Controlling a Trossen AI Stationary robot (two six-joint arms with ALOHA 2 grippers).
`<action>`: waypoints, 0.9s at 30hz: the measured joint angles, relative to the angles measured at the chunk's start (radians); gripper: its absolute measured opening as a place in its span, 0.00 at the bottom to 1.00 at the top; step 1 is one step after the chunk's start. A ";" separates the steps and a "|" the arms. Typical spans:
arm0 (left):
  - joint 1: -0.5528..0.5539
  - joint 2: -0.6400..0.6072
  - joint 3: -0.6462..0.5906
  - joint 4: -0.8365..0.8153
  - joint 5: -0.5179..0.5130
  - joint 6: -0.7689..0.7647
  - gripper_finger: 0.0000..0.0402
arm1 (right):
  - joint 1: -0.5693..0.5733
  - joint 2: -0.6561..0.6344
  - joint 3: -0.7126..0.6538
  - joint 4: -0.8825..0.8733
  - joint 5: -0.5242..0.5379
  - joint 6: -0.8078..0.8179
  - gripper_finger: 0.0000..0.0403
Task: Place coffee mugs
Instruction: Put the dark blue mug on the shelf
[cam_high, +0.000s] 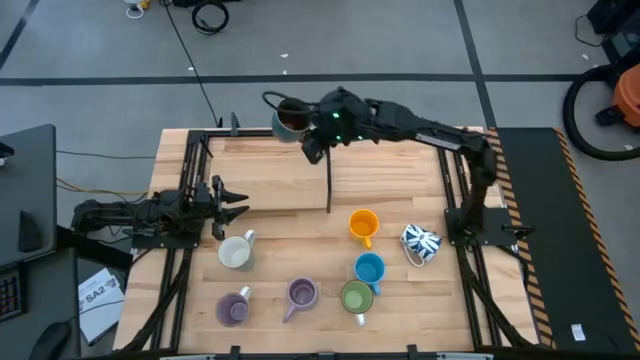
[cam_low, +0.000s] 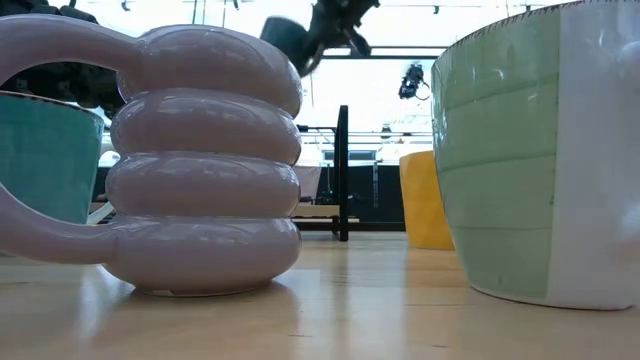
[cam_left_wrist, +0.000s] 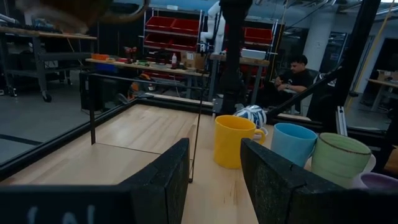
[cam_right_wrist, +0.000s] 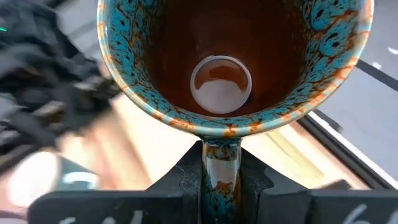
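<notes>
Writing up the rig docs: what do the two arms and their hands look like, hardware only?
Both arms are dark, nearly black, jointed, with boxy segments. The right arm shows a small green light near its wrist and a black cable looping off it. The left arm carries bundled black cabling. The left hand has two flat, dark, matte fingers with a rough, grainy surface. The right hand has dark fingers too.

My overhead feed is evenly lit, shadows soft; low camera fights bright backlight, the near purple mug (cam_low: 200, 160) looming soft; right wrist edges smeared.
</notes>
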 joint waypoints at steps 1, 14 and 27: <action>0.000 0.000 0.000 -0.001 0.000 0.000 0.37 | -0.009 0.026 0.027 -0.031 0.001 -0.001 0.14; 0.000 0.000 0.000 -0.002 0.000 0.000 0.37 | -0.026 0.221 0.059 -0.086 -0.015 -0.012 0.14; 0.000 0.000 0.000 -0.003 0.000 0.000 0.37 | -0.010 0.276 0.060 -0.085 -0.006 -0.009 0.14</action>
